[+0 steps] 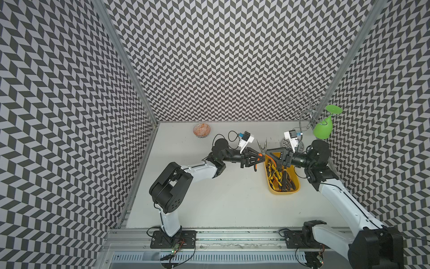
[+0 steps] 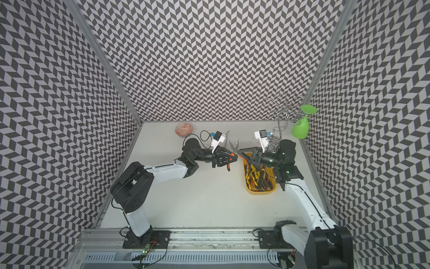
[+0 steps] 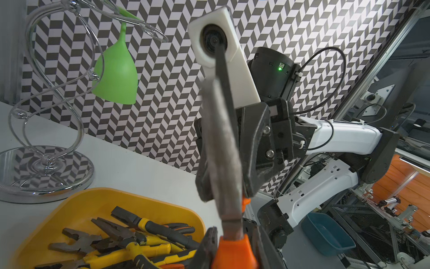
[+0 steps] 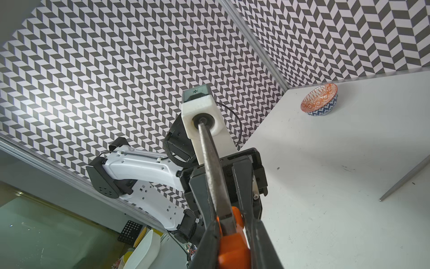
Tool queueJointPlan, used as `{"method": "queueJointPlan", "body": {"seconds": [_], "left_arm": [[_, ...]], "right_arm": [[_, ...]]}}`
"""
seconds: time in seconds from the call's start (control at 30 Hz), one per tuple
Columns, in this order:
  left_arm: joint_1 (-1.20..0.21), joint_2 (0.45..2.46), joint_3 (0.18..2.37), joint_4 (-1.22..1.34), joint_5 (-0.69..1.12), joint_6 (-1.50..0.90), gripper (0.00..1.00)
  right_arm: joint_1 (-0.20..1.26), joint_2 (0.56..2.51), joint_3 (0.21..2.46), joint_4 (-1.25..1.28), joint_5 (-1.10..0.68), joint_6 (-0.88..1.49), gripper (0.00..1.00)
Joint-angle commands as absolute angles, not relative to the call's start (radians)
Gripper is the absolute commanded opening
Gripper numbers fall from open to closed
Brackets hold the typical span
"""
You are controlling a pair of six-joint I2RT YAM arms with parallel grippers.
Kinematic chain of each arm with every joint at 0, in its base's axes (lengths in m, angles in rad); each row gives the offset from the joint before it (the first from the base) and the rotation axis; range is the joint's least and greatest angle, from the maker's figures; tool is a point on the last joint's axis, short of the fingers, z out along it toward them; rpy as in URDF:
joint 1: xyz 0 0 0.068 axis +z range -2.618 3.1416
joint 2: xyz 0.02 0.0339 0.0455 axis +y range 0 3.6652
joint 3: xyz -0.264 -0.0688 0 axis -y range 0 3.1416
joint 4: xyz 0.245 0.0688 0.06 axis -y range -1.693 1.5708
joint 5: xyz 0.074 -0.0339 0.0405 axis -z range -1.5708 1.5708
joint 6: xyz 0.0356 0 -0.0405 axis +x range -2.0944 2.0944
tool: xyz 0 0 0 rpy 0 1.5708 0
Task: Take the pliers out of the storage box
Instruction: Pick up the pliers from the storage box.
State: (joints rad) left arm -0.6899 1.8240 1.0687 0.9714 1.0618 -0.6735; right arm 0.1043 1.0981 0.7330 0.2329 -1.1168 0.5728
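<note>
- Handing over in mid-air: the long-nosed pliers [image 3: 221,151] hang clear of the storage box [image 1: 284,192], just beside its far corner. The grey noses are spread in a V.
- The right gripper [image 1: 268,152] is clamped on the orange handle, which its wrist view shows pinched between both fingers.
- The left gripper [image 1: 261,158] is closed on the same tool from the opposite side, so both arms hold it at once.
- Judgement: this looks like a transfer from right to left.
- To do it well, the left grip should be firm before the right lets go. The right should open wide and back straight out without dragging the handle.
- Risk: the joint is loose and open, so the free handle may swing once one grip releases.
- The bare table [image 1: 209,198] on the left looks like the set-down spot.
- The remaining pliers [image 3: 151,227] lie heaped in the box, overlapping.
</note>
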Motion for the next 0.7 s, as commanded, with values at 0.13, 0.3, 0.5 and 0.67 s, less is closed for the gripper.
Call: {"method": "queueJointPlan", "body": {"seconds": [0.13,0.3,0.5,0.67], "left_arm": [[-0.704,1.847,1.106,1.118,1.084,-0.766,0.21],[-0.704,1.847,1.095,1.141,1.086,-0.782,0.00],[-0.692,1.825,1.048,1.136,1.085,-0.784,0.00],[-0.659,1.781,0.964,1.029,1.073,-0.725,0.00]], "right_arm": [[0.120,1.092,0.705,0.327,-1.098,0.589,0.00],[0.121,1.091,0.700,0.320,-1.078,0.585,0.01],[0.121,1.078,0.703,0.227,-1.013,0.521,0.51],[0.123,1.067,0.722,0.111,-0.887,0.447,0.78]]}}
